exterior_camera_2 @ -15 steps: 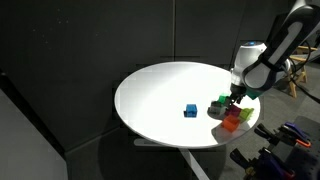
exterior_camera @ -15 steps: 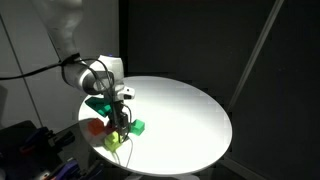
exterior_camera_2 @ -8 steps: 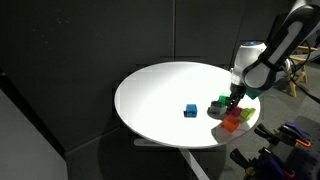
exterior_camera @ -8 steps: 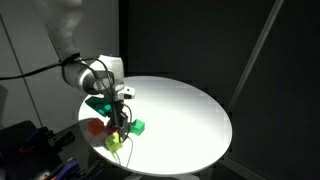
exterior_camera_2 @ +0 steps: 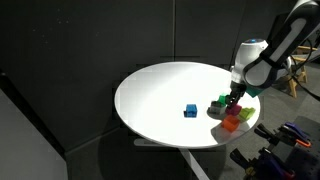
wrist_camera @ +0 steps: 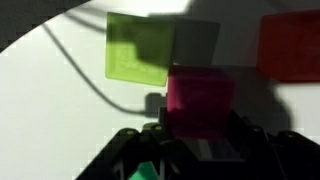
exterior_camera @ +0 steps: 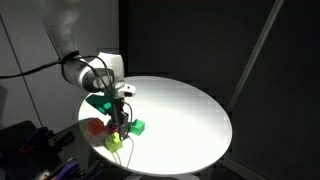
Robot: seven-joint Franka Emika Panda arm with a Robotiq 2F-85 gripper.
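Observation:
In the wrist view a magenta block (wrist_camera: 200, 98) sits between the two black fingers of my gripper (wrist_camera: 200, 132), which is shut on it. Just beyond it on the white table lie a lime-green block (wrist_camera: 138, 48) and a red block (wrist_camera: 292, 45). In both exterior views the gripper (exterior_camera: 120, 118) (exterior_camera_2: 233, 101) points straight down into a small cluster of blocks near the table's edge: a green block (exterior_camera: 138, 126), a red one (exterior_camera: 95, 127) and a yellow-green one (exterior_camera: 114, 142). The magenta block shows between the fingers in both exterior views.
A blue block (exterior_camera_2: 190, 110) lies alone toward the middle of the round white table (exterior_camera_2: 160, 95). A flat green piece (exterior_camera: 100, 103) is fixed to the arm's hand. The table's edge runs close behind the cluster, with dark curtains all around.
The arm stays in the same place over the cluster. The fingers have drawn in on the magenta block; no block has visibly shifted.

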